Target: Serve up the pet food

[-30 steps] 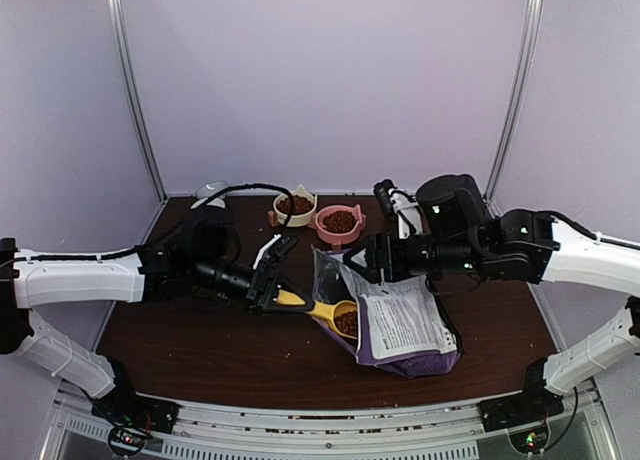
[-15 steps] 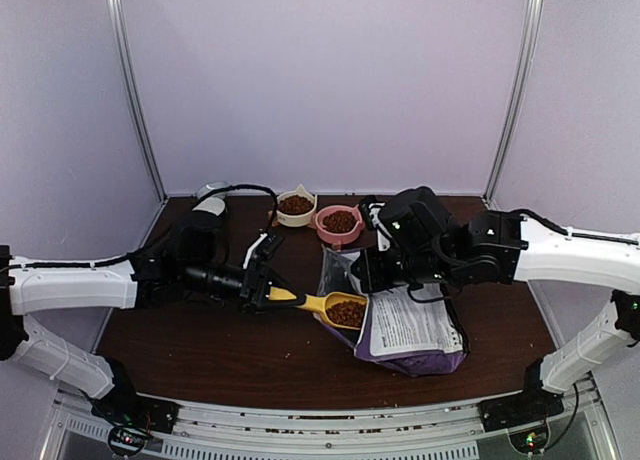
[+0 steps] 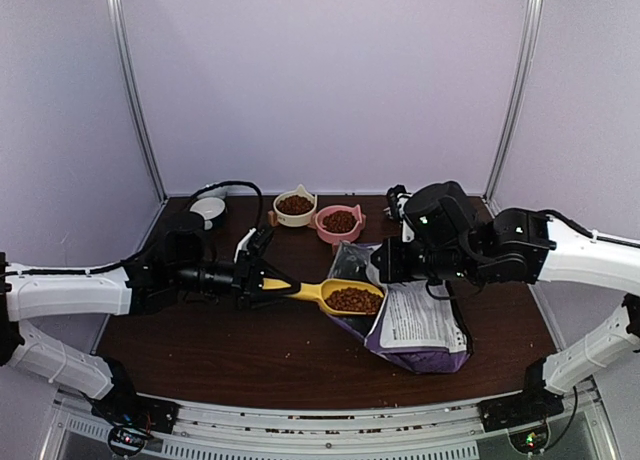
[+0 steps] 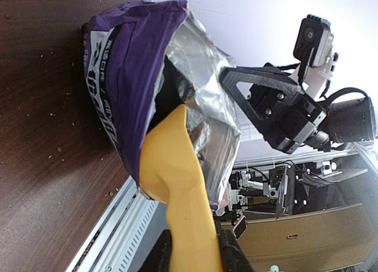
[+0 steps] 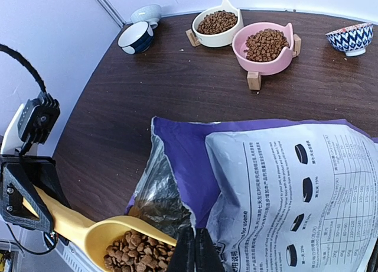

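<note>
The right gripper (image 5: 195, 249) pinches the bag (image 5: 189, 148) by its lip to steady it while the left gripper (image 3: 258, 282) clamps the scoop (image 3: 328, 291) level so no pet food (image 3: 353, 300) spills.

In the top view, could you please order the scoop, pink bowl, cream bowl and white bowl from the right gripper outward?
1. Yellow scoop, beside the right gripper.
2. Pink bowl, behind it.
3. Cream bowl, back centre.
4. White bowl, back left.
</note>
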Robot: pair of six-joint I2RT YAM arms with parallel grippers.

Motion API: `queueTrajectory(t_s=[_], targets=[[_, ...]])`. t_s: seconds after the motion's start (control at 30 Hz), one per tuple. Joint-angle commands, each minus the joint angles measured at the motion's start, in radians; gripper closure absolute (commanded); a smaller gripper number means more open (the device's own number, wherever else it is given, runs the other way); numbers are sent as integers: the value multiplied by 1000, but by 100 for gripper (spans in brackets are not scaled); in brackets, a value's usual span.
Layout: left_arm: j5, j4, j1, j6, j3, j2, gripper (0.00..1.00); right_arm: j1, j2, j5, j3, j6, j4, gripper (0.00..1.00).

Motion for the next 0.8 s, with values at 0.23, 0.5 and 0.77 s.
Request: queueTrajectory(t_s=[0.23, 0.5, 0.77], targets=[[25, 115, 27, -43, -16, -70, 100, -45, -106, 73, -82, 73, 28, 100], [35, 144, 27, -62, -17, -82, 100, -48, -135, 69, -100, 84, 43, 100], [19, 158, 47, -87, -21, -126, 100, -53, -198, 29, -119, -47, 88, 100]])
